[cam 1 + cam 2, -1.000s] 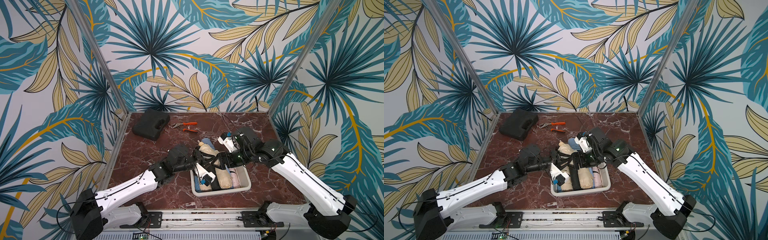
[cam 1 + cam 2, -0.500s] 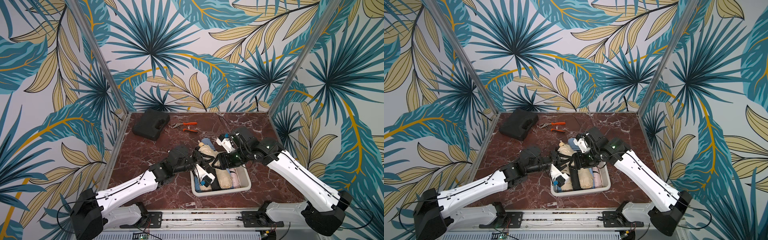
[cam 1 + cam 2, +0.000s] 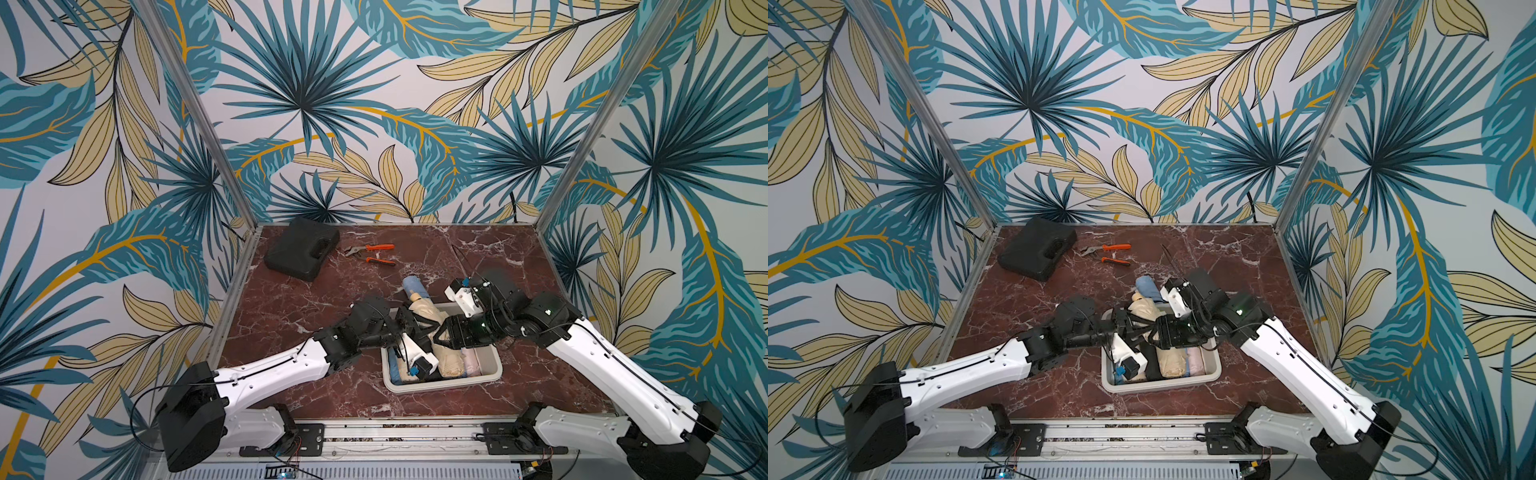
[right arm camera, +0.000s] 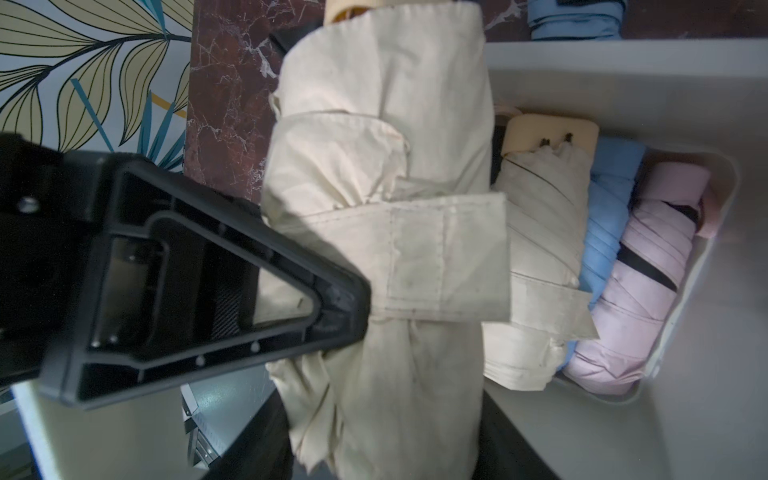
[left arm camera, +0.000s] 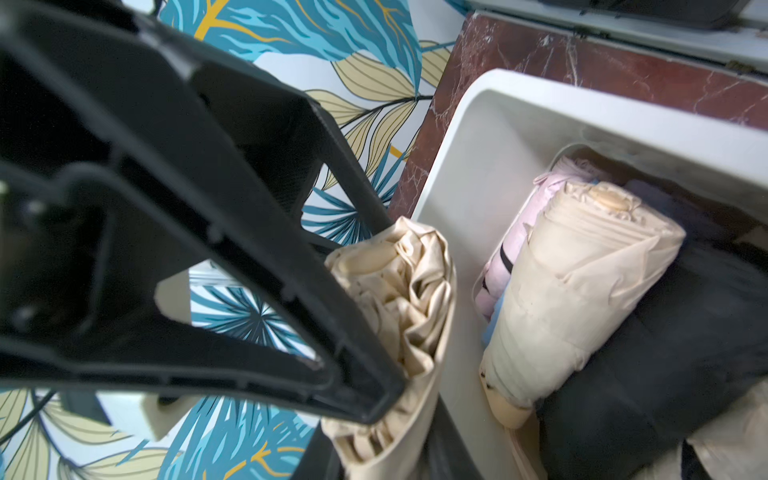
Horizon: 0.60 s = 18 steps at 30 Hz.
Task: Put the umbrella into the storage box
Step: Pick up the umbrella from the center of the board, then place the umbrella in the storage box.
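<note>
In both top views the umbrella (image 3: 424, 312) (image 3: 1144, 309), cream and folded, is held tilted over the left part of the box (image 3: 440, 387) (image 3: 1158, 386). Its handle end reaches past the far rim. The left gripper (image 3: 411, 328) (image 3: 1128, 323) meets it from one side and the right gripper (image 3: 439, 332) (image 3: 1156, 330) from the other. The box stands on the table (image 3: 291, 299), near the front edge. A blue umbrella (image 3: 415, 286) lies on the table just behind the box. A black case (image 3: 301, 253) and pliers (image 3: 380, 247) lie well apart from it, at the far left.

In the left wrist view the left gripper (image 5: 380, 309) is closed narrow on the umbrella (image 5: 419, 291), with the fabric bunched between its two fingers, just beside the box wall (image 5: 498, 124). Inside the box a second cream umbrella (image 5: 582, 270), a pink umbrella (image 5: 519, 216) and a black umbrella (image 5: 665, 353) lie side by side.

In the right wrist view one finger (image 4: 336, 309) of the right gripper touches the umbrella (image 4: 395, 166) at its strap. The other finger is hidden behind the cloth, so I cannot tell if this grip is closed.
</note>
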{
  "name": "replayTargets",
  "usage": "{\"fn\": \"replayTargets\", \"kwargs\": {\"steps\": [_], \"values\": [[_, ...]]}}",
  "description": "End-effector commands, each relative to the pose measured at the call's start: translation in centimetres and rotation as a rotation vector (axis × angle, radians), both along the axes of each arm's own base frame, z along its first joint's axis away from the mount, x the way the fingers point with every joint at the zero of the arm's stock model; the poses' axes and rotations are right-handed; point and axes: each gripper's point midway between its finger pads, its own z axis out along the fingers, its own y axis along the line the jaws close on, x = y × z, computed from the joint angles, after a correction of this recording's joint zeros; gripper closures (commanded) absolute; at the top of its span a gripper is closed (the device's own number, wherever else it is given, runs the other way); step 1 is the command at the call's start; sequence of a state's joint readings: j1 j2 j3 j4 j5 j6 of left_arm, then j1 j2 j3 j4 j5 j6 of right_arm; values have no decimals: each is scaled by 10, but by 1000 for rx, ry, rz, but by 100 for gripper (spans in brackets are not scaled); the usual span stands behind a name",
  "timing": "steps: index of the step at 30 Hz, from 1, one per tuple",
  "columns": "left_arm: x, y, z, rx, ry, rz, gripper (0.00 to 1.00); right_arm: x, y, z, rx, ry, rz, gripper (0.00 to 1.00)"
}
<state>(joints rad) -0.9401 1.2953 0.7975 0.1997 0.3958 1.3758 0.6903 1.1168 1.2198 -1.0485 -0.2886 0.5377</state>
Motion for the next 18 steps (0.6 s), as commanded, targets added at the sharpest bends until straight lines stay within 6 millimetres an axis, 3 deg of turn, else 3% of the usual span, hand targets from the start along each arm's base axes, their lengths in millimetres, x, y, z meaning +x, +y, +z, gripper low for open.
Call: {"fn": "replayTargets", "kwargs": {"steps": [1, 4, 6, 10, 12, 18], "values": [[-9, -22, 37, -153, -43, -70, 94, -4, -5, -14, -10, -11, -22, 49], [-8, -34, 22, -119, -44, -97, 100, -5, -27, -15, -63, -62, -77, 20], [-5, -40, 13, -96, -43, -105, 100, -3, -51, -7, -128, -143, -136, 12], [-5, -48, 0, -62, -38, -139, 100, -2, -120, 18, -316, -318, -320, 11], [-6, -53, -4, -55, -30, -162, 100, -3, -141, 31, -352, -378, -383, 11], [-10, -66, -24, 37, -24, -247, 92, -5, -155, 50, -333, -450, -437, 12]]}}
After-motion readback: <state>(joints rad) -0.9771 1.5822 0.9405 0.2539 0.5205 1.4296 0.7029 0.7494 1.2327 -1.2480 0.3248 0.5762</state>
